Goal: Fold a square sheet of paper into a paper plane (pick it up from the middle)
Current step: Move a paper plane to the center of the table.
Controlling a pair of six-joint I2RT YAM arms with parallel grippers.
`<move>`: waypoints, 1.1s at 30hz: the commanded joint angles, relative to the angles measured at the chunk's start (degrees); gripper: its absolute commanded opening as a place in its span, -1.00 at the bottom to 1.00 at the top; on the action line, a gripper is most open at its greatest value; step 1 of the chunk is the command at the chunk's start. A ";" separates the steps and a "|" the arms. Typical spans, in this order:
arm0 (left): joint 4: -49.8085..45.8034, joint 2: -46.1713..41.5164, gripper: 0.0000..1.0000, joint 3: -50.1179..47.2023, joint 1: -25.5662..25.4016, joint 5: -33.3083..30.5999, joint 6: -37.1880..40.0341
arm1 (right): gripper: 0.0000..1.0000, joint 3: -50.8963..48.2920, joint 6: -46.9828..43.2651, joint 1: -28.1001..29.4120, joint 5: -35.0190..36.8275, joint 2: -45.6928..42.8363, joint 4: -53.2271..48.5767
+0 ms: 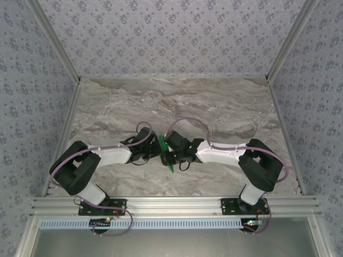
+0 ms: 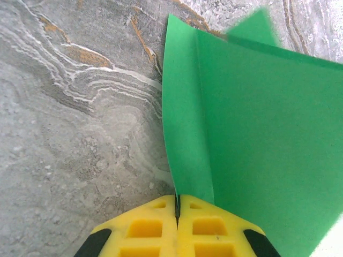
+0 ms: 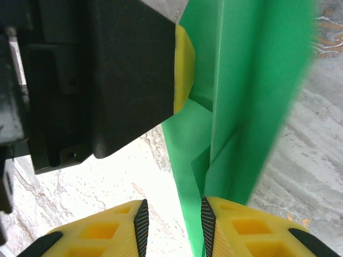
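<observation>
Over the grey marble table (image 1: 225, 107), my left gripper (image 2: 177, 204) pinches the bright green folded paper plane (image 2: 257, 134) at centre. My right gripper (image 3: 171, 214) gapes, paper against its three-o'clock pad (image 3: 207, 222); I'd close slowly, square on the crease.

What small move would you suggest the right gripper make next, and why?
Probably close the right gripper fully: the green paper sits between its parted fingers, against one pad, while the left gripper is shut on it, holding it up.
</observation>
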 commanded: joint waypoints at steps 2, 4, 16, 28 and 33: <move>0.21 -1.09 -1.00 0.56 0.52 -0.31 0.37 | -0.24 -0.22 1.07 1.08 0.93 1.43 -2.49; 0.08 -1.05 -1.00 0.60 0.51 -0.22 0.42 | -0.22 -0.31 1.23 1.45 1.62 1.79 -2.94; -0.38 -1.48 -1.00 0.69 0.60 -0.27 0.72 | -0.09 -1.46 1.36 2.42 6.68 -3.38 -3.48; 0.04 -1.39 -1.00 0.33 0.59 0.07 0.49 | 0.00 0.88 2.49 2.21 8.42 0.11 -5.26; 0.18 -1.52 -1.00 0.32 0.61 0.31 0.49 | -0.11 1.78 2.28 2.24 7.43 1.26 -4.91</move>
